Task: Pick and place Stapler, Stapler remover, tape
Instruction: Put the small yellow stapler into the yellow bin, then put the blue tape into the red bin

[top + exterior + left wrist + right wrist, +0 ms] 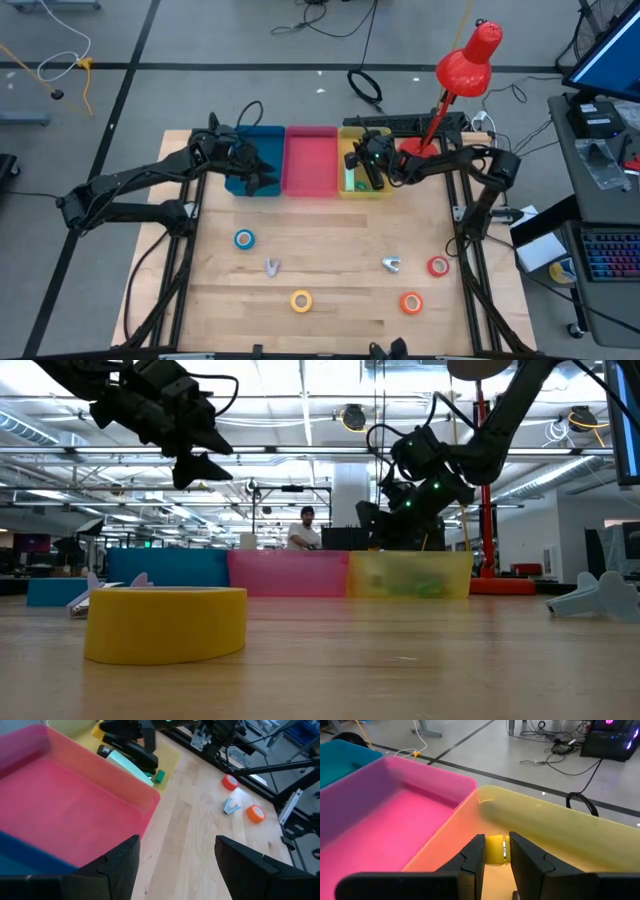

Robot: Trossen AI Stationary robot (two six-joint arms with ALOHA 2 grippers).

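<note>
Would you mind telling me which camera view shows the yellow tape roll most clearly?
The low view: the yellow tape roll sits nearest that camera, side-on and unobstructed on the table. The high view shows it as a small ring from above. Neither wrist view shows it on the table.

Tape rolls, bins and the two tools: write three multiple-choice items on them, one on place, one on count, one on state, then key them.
1. Where is the right tool?
A. over the yellow bin
B. over the blue bin
C. beside the orange roll

2. How many tape rolls lie on the table?
A. two
B. four
C. six

3. How do the left tool's fingers stand?
A. clamped on a roll
B. open, empty
C. shut tight

Key: 1 A, the high view shows it above the yellow bin. 2 B, blue, yellow, orange, red. 3 B, the left wrist view shows a bare gap.
</note>
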